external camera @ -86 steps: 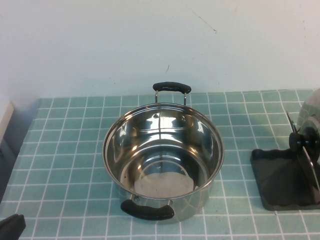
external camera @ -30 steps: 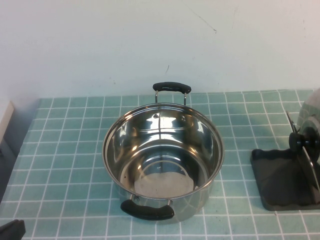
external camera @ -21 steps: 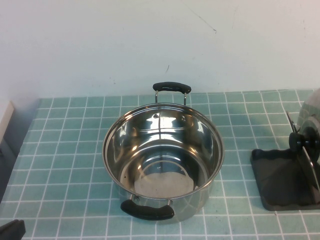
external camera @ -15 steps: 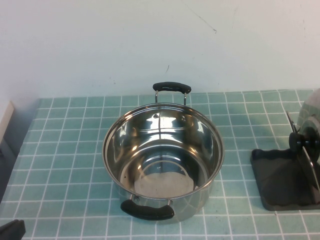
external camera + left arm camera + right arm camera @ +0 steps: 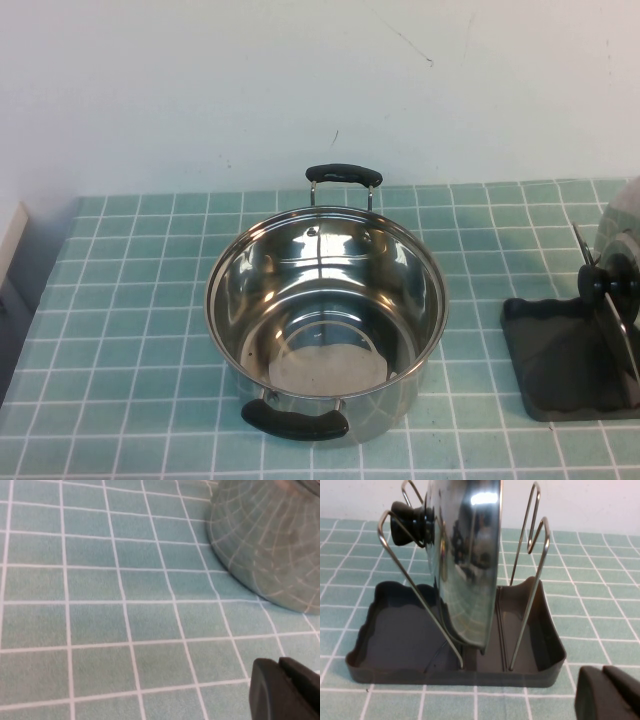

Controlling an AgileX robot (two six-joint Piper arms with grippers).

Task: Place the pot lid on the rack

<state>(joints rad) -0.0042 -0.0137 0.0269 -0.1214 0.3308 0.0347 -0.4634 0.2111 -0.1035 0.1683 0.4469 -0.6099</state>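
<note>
The pot lid (image 5: 620, 232) stands on edge in the rack (image 5: 560, 365) at the table's right, its black knob (image 5: 609, 284) facing the pot. In the right wrist view the shiny lid (image 5: 467, 565) leans between the wire loops (image 5: 538, 540) of the dark grey rack (image 5: 450, 675). My right gripper (image 5: 601, 672) is shut and empty, low beside the rack and clear of it. My left gripper (image 5: 279, 664) is shut and empty over the tiles near the pot's side (image 5: 270, 540). Neither gripper shows in the high view.
The open steel pot (image 5: 325, 310) with two black handles stands in the middle of the green tiled table (image 5: 130, 300). A white wall runs behind it. A pale edge (image 5: 8, 235) shows at the far left.
The dark tip of my left gripper, at the bottom left corner of the high view before, has drawn back out of that view. Pot, lid and rack have not moved.
</note>
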